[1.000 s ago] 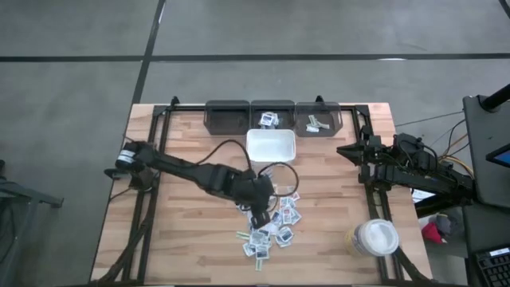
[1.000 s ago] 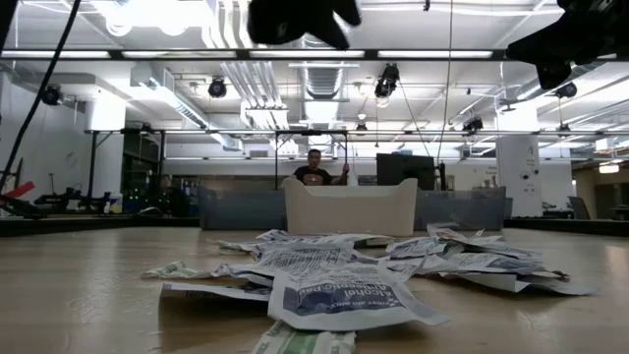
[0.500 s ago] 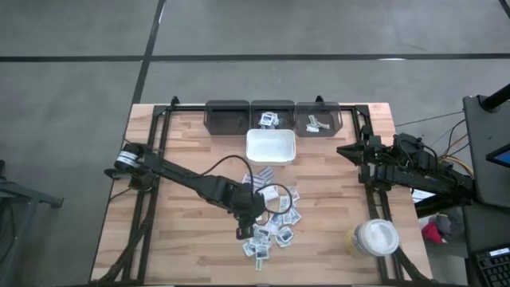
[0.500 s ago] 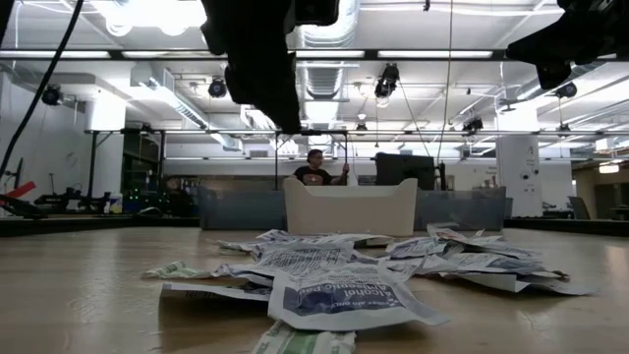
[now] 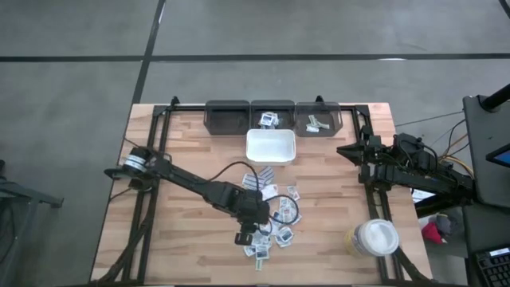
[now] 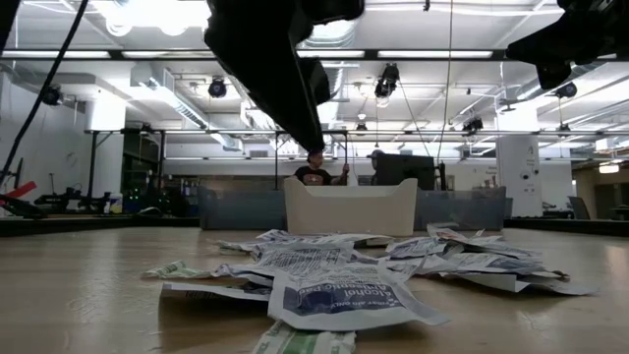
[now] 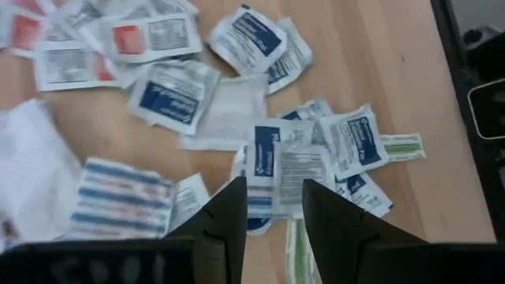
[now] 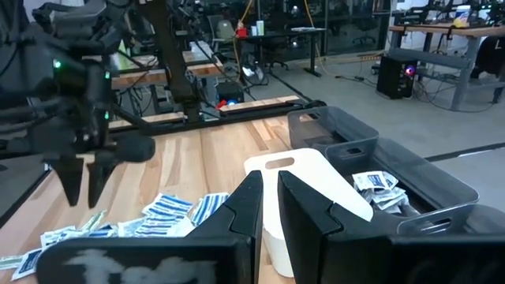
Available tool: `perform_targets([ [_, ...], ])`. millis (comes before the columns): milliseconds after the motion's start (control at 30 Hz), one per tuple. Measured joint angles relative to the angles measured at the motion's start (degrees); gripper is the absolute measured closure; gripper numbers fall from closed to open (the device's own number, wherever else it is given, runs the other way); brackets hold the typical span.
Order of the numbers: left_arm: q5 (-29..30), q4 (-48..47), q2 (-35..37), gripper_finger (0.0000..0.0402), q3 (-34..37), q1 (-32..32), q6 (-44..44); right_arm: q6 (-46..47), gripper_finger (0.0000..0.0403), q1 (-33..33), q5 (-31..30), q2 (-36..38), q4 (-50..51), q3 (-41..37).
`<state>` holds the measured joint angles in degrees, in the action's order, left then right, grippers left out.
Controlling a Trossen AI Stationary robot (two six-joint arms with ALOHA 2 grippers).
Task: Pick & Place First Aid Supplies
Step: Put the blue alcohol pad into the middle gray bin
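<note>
Wooden table [image 5: 183,239] with packets [image 5: 275,215] heaped, left gripper [image 7: 274,207] jaws parted, empty, directly above pile's six-o'clock edge; right gripper [image 8: 269,207] narrow, idle at three o'clock.

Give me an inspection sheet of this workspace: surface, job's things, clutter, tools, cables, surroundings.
Surface: wooden table, bare at its left side.
Job's things: first aid packets heaped loosely at table centre; more packets lie in two of the three dark bins at the far edge.
Clutter: white tray between heap and bins; white-lidded jar near the right front corner.
Tools: left tool open, poised over the heap, holding nothing; right tool nearly shut, empty, parked at the table's right edge.
Cables: black cable loops along the left arm over the heap.
Surroundings: a person sits behind the table.
</note>
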<state>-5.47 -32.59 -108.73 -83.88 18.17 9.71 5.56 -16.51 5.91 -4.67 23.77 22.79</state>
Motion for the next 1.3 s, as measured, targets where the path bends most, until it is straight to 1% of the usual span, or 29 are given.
perform_targets([
  [167,-0.3,-0.7,-4.4,0.0285,-3.2,0.0,-0.7,-0.1,0.0365,0.0,0.0,0.0,0.0,0.0],
  [367,-4.9,-1.4,-6.7,0.0285,-4.6,0.5,-1.7,-0.1,0.0364,0.0,0.0,0.0,0.0,0.0],
  [433,-5.6,-1.4,-7.2,0.0285,-4.4,0.9,-2.5,-0.1,0.0365,0.0,0.0,0.0,0.0,0.0],
  [567,-5.5,-1.5,-7.4,0.0285,-4.1,1.3,-3.1,-0.2,0.0364,0.0,0.0,0.0,0.0,0.0],
  [800,-3.2,-1.6,-8.1,0.0285,-4.0,1.3,-3.1,-0.2,0.0364,0.0,0.0,0.0,0.0,0.0],
  [1100,-3.6,-0.6,-11.7,0.0285,-4.0,1.2,-2.2,0.0,0.0364,0.0,0.0,0.0,0.0,0.0],
  [1300,-3.7,-0.6,-11.8,0.0290,-4.0,1.2,-1.0,0.0,0.0364,0.0,0.0,0.0,0.0,0.0],
])
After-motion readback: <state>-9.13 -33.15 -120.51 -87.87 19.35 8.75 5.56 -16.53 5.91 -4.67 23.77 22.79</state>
